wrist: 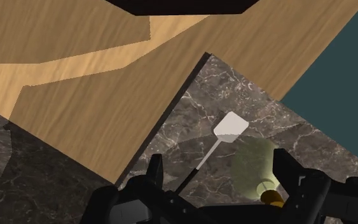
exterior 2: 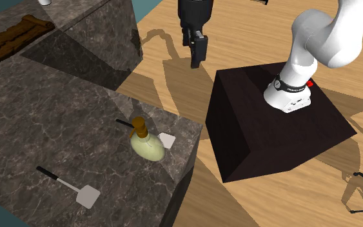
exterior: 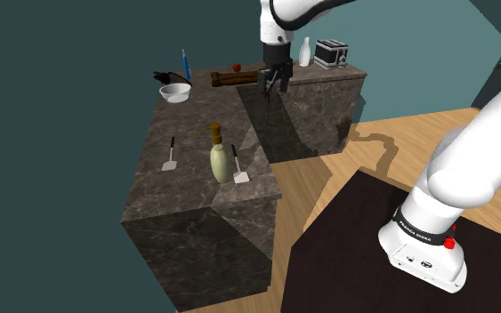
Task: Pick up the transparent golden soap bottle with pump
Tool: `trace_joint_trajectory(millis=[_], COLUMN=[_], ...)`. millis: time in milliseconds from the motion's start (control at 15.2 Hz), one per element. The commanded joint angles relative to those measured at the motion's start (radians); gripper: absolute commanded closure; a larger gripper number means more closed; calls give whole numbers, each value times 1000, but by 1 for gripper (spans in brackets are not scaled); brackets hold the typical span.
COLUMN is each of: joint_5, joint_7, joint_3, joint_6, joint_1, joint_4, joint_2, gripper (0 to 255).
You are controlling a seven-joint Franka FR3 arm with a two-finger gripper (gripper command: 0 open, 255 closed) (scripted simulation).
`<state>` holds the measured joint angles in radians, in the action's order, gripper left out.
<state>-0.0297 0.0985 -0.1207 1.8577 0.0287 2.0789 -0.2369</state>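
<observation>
The pale golden, see-through soap bottle [exterior: 219,162] with a brown pump top is being shown upright on the dark, veined stone bench [exterior: 181,203], near the bench's outer corner and close to its edge. It is being left free on all sides but one. A white-bladed spatula [exterior: 239,169] with a thin black handle is lying just beside it, on the shoulder view's right, and whether the two are touching cannot be told. A second spatula [exterior: 170,158] of the same kind is lying further off on the other side. A white bowl [exterior: 175,92] is being kept well apart, toward the far end of the bench.

The all-black two-finger hand [exterior: 275,84] is being held high, roughly above the soap bottle. Its fingers are being kept wide apart and nothing is being gripped.

In the wrist view the bottle is being seen far off through the gap between the fingers [wrist: 153,168]. The hand is therefore probably being aimed for a descent. The near spatula is likely being put at risk of a knock, so the approach is best made from the bottle's clear side.
</observation>
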Motion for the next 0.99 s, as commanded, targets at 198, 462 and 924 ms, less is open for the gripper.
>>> trace_joint_trajectory(millis=[198,462,924], joint_5=[-10,-27,-67], joint_7=[35,60,96], joint_3=[-31,-49,-67], joint_6=[55,77,68], joint_1=[18,36,83], joint_4=[-113,-234,-509], joint_2=[175,325,601], gripper=[0,0,0])
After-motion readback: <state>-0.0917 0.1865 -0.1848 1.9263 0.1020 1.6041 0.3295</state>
